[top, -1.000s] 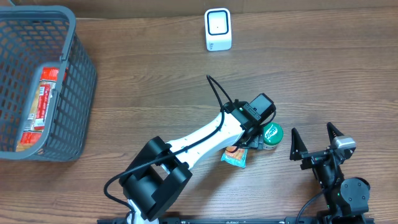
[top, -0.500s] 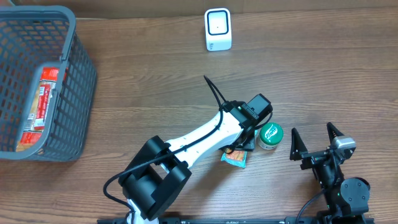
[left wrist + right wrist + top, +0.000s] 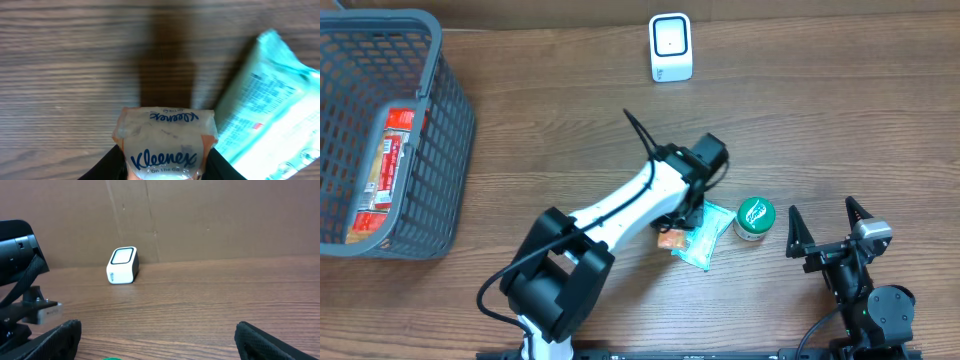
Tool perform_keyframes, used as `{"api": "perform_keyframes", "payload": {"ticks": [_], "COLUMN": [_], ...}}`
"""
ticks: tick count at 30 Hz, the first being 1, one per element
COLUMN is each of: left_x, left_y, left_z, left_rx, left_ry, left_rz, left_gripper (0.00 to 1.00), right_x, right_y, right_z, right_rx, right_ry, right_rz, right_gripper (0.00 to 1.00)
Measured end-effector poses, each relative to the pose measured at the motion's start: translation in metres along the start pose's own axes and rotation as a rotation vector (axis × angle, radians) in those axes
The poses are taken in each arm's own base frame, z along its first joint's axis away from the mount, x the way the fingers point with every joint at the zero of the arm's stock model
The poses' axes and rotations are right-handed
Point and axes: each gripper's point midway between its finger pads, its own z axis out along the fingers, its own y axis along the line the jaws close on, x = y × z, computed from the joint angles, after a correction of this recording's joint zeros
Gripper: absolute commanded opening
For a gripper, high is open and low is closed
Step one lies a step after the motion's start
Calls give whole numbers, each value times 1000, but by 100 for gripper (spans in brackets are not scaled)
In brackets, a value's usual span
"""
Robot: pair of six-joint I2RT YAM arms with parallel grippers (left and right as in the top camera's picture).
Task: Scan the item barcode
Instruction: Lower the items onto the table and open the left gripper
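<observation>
The item is a small orange Kleenex tissue pack [image 3: 167,142], and my left gripper [image 3: 165,162] is shut on it, a black finger [image 3: 107,165] pressing each side. From overhead the pack [image 3: 670,239] shows just under the left wrist, mid-table, with the left gripper [image 3: 680,224] above it. The white barcode scanner [image 3: 670,47] stands at the far edge of the table, also seen in the right wrist view as the scanner [image 3: 122,265]. My right gripper [image 3: 825,230] stands open near the front right edge, nothing between its fingers [image 3: 280,340].
A teal packet [image 3: 707,236] lies right beside the tissue pack, seen close up as the teal packet [image 3: 270,105]. A green-lidded tub [image 3: 755,217] stands between the two arms. A grey basket [image 3: 445,120] holding red packs sits at the far left.
My left gripper has closed on the tissue pack and shifted left and away from the tub, uncovering the teal packet. The right arm has not moved.
</observation>
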Motion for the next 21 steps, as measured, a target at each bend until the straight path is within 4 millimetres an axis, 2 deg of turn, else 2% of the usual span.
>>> {"api": "perform_keyframes", "payload": {"ticks": [9, 15, 18, 21], "left_x": [1, 5, 10, 13], "left_y": [1, 2, -2, -15], "left_z": [1, 16, 20, 20], "left_rx": [-9, -36, -15, 53], "left_ry": [2, 41, 72, 96], "left_rz": [21, 26, 25, 25], "left_gripper": [36, 37, 37, 38], "right_x": [0, 0, 0, 0], "right_y": [0, 0, 0, 0], "right_z": [0, 0, 0, 0], "right_rx": [0, 0, 0, 0], "right_ry": [0, 0, 0, 0], "right_rz": [0, 0, 0, 0], "right_gripper": [100, 100, 100, 100]}}
